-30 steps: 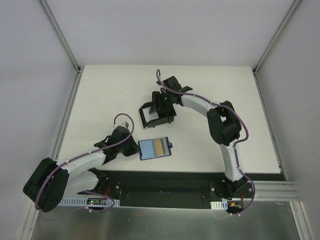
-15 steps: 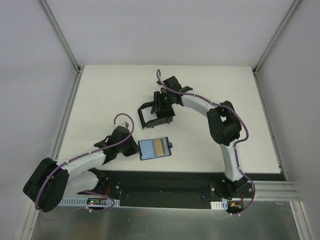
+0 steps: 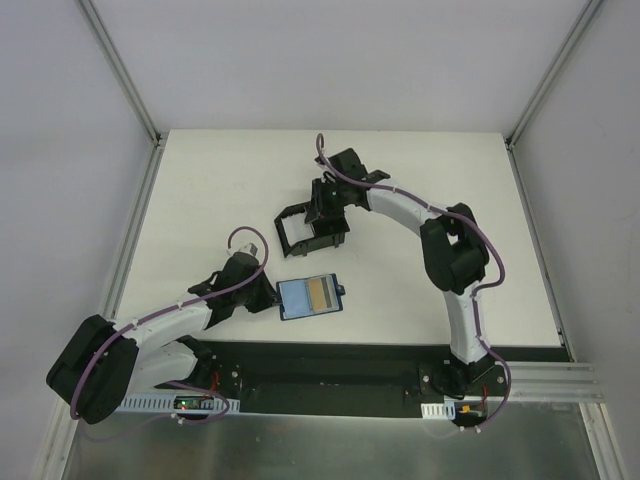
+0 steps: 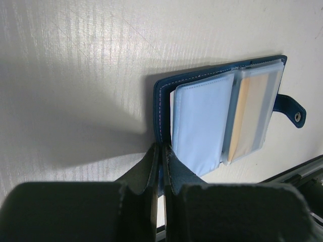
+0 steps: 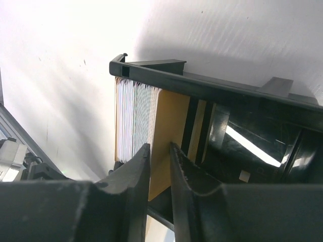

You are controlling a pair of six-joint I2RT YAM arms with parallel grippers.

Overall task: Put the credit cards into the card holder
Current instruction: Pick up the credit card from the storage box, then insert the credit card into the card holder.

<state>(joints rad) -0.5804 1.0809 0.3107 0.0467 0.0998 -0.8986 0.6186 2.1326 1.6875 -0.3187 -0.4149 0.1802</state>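
The card holder [image 3: 308,296] is a dark blue wallet lying open on the table, its pale sleeves [image 4: 202,121] and snap tab [image 4: 291,112] facing up. My left gripper [image 3: 274,298] [image 4: 162,149] is shut on the wallet's blue left edge. The credit cards [image 5: 132,118] stand on edge as a pale stack in a black box [image 3: 291,214], with a tan card [image 5: 170,126] at the stack's end. My right gripper [image 3: 320,218] [image 5: 160,149] reaches into the box. Its jaws stand narrowly open, one on each side of the tan card's edge.
The black box's rim [image 5: 212,86] and dividers [image 5: 252,141] surround the right fingers closely. Metal frame posts [image 3: 125,80] rise at the table's back corners. A dark rail [image 3: 330,365] with both arm bases runs along the near edge.
The right jaws have narrowed around the end of the card stack and the right wrist has shifted slightly. The left gripper and wallet have not moved.
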